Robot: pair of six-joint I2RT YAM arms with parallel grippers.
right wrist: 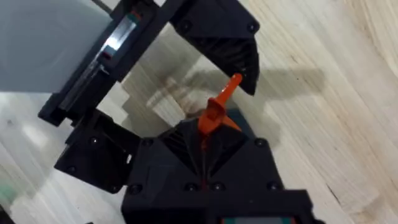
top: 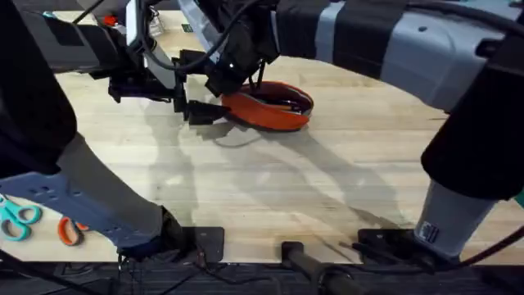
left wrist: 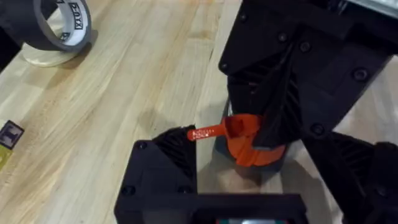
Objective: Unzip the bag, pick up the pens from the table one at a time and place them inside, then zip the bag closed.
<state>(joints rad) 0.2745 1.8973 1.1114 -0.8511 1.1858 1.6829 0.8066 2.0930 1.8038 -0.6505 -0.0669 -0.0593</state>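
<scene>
The orange bag [top: 274, 111] lies on the table [top: 286, 197] at the back middle, its top gaping over a dark inside. My right gripper [right wrist: 203, 144] reaches across from the right and is shut on the bag's left end [left wrist: 249, 146], where the navy base shows below the orange. An orange zipper pull [left wrist: 208, 132] sticks out from that end toward one finger [left wrist: 165, 162] of my left gripper [top: 203, 111]. That gripper stands open, its two fingers wide apart on either side of the bag's end. The pens show inside the open bag.
A roll of grey tape [left wrist: 59, 31] stands on the table beyond the left gripper. Teal scissors [top: 16, 220] and orange-handled scissors [top: 70, 232] lie at the near left edge. The right arm [top: 393, 41] spans the back right of the table.
</scene>
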